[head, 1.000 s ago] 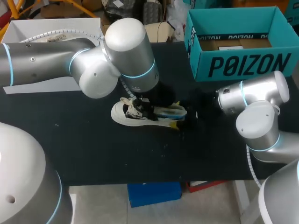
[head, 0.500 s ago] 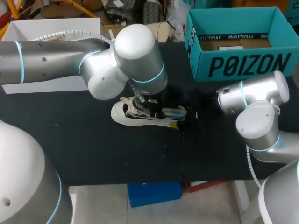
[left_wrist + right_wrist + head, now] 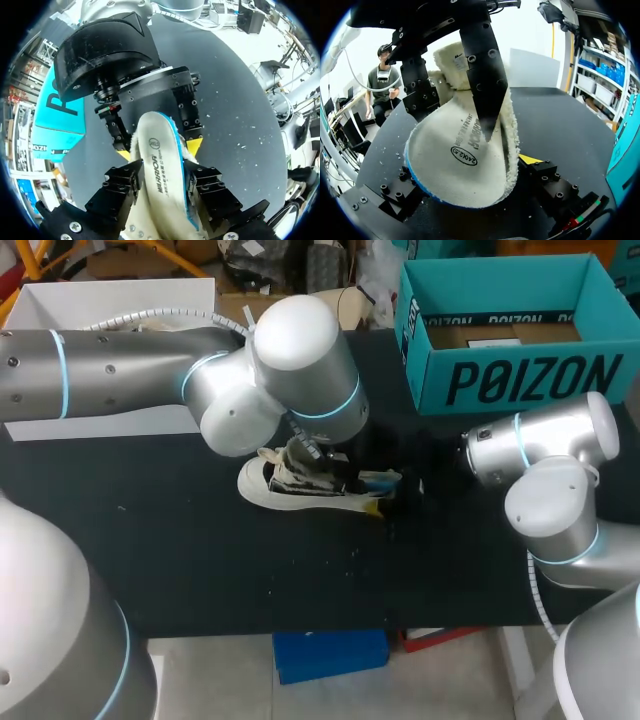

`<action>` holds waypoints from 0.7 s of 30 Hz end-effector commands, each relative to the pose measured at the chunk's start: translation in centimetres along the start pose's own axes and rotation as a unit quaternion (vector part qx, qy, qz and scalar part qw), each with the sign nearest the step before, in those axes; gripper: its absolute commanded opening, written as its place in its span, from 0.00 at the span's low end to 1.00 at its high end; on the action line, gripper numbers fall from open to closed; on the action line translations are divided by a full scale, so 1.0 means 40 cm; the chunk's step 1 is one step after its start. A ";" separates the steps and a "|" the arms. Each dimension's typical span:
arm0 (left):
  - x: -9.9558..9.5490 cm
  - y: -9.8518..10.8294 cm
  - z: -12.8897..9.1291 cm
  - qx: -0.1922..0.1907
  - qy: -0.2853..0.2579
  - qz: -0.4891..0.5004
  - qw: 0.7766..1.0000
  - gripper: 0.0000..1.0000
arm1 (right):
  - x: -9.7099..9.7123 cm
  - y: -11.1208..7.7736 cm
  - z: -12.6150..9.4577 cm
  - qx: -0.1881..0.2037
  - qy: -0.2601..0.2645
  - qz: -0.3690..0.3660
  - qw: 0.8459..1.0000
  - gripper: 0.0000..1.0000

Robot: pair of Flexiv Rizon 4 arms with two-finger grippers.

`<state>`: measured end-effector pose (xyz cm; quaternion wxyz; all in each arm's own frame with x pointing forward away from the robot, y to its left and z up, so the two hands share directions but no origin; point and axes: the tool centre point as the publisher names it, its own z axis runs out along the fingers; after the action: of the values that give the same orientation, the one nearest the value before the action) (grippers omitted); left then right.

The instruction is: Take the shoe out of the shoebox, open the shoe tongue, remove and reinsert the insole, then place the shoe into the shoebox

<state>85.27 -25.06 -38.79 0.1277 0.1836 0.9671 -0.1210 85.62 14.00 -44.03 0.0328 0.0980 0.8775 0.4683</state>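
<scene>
A white shoe (image 3: 262, 488) stands on its sole mid-table, toe to the left. Its fleece-topped, blue-edged insole (image 3: 378, 479) sticks out at the heel. My left gripper (image 3: 315, 468) hangs over the shoe's opening. In the left wrist view it (image 3: 162, 181) is shut on the insole (image 3: 160, 165), curling the edges, with the shoe's eyelets (image 3: 136, 228) below. My right gripper (image 3: 390, 490) is at the heel, and its yellow tips (image 3: 195, 146) are open on either side of the fleecy collar. In the right wrist view the insole (image 3: 455, 150) fills the space between that gripper's fingers (image 3: 470, 166). The teal shoebox (image 3: 520, 380) stands open at the back right.
A white box (image 3: 60, 295) sits at the back left, partly behind my left arm. Bare black tabletop (image 3: 300, 570) stretches in front of the shoe to the near edge.
My left arm has shifted to the right over the shoe and its fingers have drawn in around the insole. The shoe and the right arm have stayed put.
</scene>
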 end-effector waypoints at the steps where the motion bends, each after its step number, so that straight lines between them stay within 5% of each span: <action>1: 0.002 0.003 0.003 0.000 -0.001 0.000 1.000 0.00 | -0.002 -0.001 0.003 0.000 0.000 0.001 1.000 0.00; 11: 0.087 0.000 -0.142 0.017 -0.025 0.027 0.999 0.00 | -0.002 -0.001 0.003 0.000 0.000 0.001 1.000 0.00; 21: 0.104 -0.113 -0.296 0.108 -0.030 -0.007 0.994 0.00 | -0.002 -0.001 0.003 0.000 0.000 0.001 1.000 0.00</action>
<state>78.33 -25.57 -30.94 0.1413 0.1944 0.9475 -0.2109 85.62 14.00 -44.03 0.0327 0.0980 0.8775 0.4684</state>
